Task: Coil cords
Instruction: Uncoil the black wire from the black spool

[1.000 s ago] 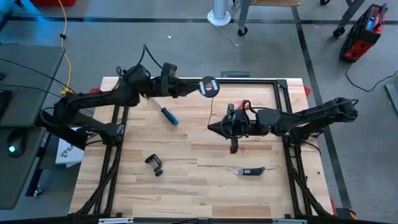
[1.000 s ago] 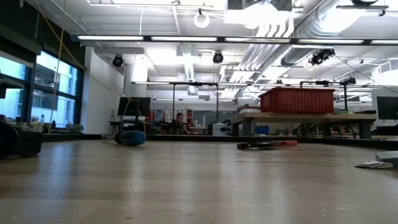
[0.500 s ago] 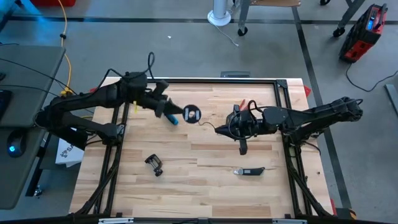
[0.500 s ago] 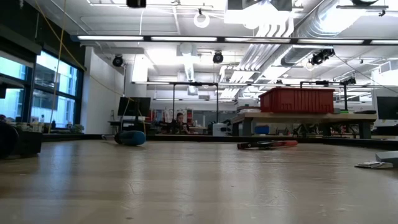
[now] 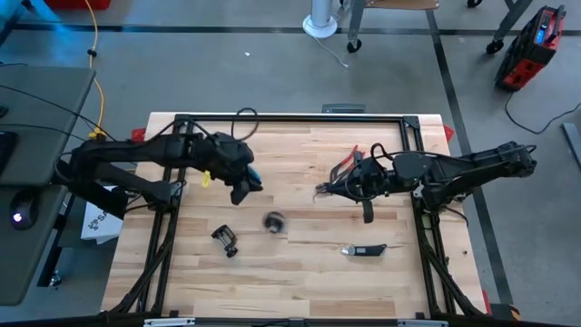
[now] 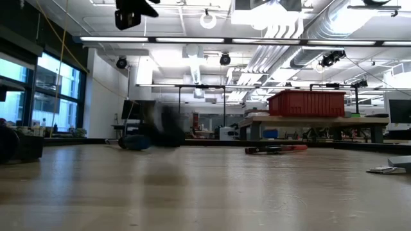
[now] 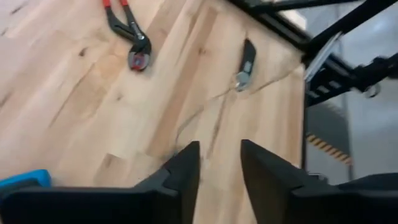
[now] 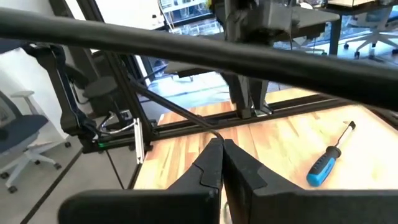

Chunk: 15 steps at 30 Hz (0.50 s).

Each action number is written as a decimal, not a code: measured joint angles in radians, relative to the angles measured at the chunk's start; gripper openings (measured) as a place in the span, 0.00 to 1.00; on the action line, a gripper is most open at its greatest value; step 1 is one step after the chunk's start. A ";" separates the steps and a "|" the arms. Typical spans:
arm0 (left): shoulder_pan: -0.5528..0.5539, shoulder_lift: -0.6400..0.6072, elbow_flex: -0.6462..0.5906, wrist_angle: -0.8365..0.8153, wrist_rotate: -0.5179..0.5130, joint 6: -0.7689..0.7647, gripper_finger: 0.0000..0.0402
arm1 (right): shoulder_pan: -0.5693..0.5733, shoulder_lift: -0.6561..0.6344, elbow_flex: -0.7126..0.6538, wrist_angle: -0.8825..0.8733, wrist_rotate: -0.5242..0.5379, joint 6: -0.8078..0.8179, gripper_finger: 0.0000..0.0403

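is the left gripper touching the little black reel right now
Apart. The high view shows bare wood between the left gripper and the reel; the left wrist view shows open, empty fingers.

I find no readable text in any view from my station. No label, brand, number or sign is legible.
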 joint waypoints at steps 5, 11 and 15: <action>-0.027 0.036 0.000 -0.032 -0.061 0.043 0.41 | 0.000 -0.009 0.000 0.006 -0.001 0.000 0.00; -0.032 0.094 0.000 -0.071 -0.097 0.048 0.51 | -0.001 -0.002 0.075 -0.058 -0.002 -0.037 0.00; -0.032 0.149 0.000 -0.070 -0.098 0.048 0.53 | -0.010 -0.001 0.132 -0.147 0.008 -0.056 0.00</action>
